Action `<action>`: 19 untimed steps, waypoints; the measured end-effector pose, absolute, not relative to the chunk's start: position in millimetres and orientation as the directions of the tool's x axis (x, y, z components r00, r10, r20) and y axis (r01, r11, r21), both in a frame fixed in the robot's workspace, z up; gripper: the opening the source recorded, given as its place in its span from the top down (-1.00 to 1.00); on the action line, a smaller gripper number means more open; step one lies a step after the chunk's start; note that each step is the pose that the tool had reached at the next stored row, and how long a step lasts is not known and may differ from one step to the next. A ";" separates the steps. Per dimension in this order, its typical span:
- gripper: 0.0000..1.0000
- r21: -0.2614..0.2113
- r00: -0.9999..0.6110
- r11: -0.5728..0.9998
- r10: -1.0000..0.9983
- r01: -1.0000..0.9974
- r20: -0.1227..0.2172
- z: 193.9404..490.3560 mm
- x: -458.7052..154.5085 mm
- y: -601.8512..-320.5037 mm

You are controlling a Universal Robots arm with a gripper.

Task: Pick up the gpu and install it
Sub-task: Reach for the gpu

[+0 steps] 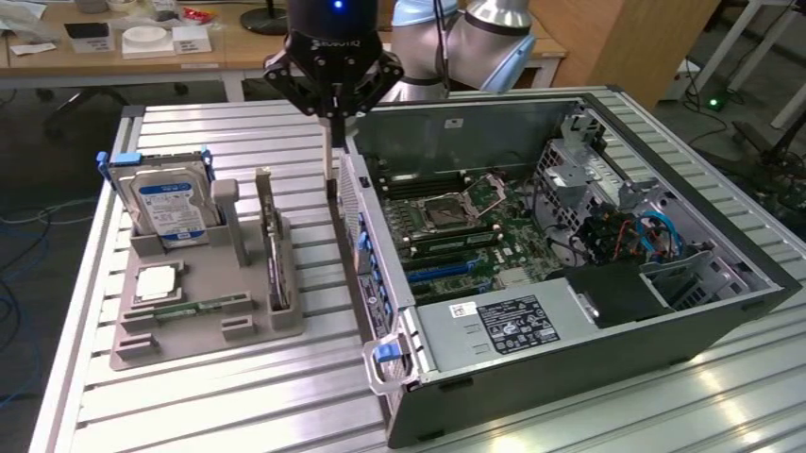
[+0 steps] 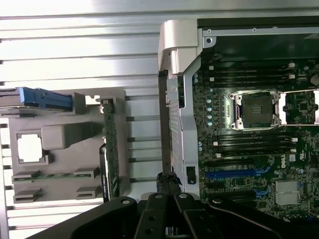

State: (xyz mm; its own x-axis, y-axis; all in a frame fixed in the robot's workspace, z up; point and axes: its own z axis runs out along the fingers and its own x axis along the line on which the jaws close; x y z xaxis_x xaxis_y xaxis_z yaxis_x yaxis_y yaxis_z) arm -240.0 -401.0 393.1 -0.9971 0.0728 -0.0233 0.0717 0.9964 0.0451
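Bare worktop (image 1: 226,396) slats lie open between the grey holder (image 1: 176,342), near the exterior view's left edge, and the open computer case (image 1: 529,387). The gripper (image 1: 331,175) hangs over that gap, fingers pressed together on nothing. The gpu (image 1: 267,236) stands on edge in the holder beside the hard drive (image 1: 170,208). The wrist view adds the fingertips just beside the case wall, and the motherboard's blue slot (image 2: 234,174) uncovered.

The exterior view is set high and oblique, with the case (image 1: 466,127) at three o'clock of the tray (image 1: 189,335). Both are shared by the wrist view, from closer and straight down.
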 end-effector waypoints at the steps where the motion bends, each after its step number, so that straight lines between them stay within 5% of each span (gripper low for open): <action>1: 0.79 0.045 -0.997 0.996 0.073 0.072 -0.023 393.1 -240.7 -401.0; 19: 0.79 0.045 -0.997 0.996 0.073 0.072 -0.023 393.0 -251.7 -401.1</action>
